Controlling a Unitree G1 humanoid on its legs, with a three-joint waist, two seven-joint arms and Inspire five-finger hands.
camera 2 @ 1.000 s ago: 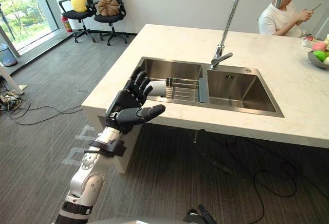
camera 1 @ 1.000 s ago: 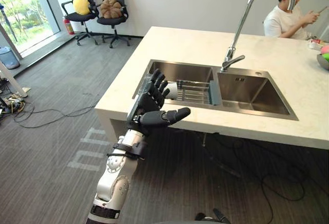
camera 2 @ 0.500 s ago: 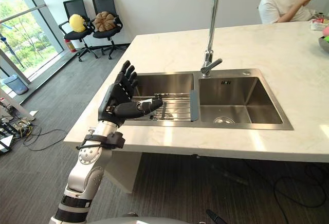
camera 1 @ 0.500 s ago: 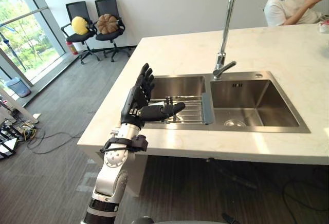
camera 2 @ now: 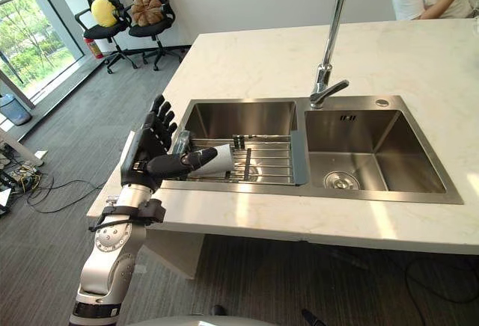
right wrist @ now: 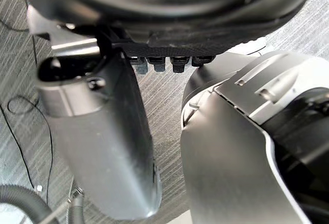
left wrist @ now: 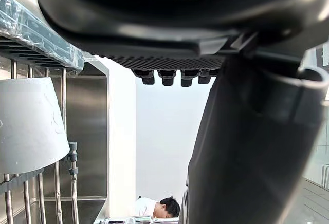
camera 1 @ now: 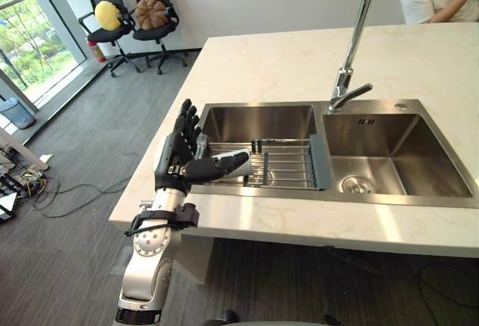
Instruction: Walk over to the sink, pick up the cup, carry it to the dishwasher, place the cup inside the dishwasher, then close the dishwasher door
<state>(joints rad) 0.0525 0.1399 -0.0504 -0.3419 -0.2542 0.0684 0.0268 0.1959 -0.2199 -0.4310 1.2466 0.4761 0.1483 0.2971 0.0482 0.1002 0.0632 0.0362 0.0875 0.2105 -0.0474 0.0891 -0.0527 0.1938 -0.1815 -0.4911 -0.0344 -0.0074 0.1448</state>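
A pale, faintly veined stone counter (camera 1: pixel 284 57) holds a brushed steel double sink (camera 1: pixel 389 197) with a tall, curved chrome faucet (camera 1: pixel 359 34) behind the divider. In the left basin a rack (camera 1: pixel 288 165) of thin metal bars with a grey edge strip spans the bowl. On it, at the near left corner, a white cup (camera 2: pixel 223 163) lies on its side. The left hand (camera 1: pixel 174 158), dark and ribbed, is raised over that corner, spread wide: its fingers (camera 1: pixel 187 117) stand straight up just left of the cup, and its thumb (camera 1: pixel 217 166) reaches right across the cup's near side. In the left wrist view a gap separates cup and thumb. The right hand (right wrist: pixel 103 147) hangs relaxed, gripping nothing, above grey ribbed carpet (right wrist: pixel 169 106).
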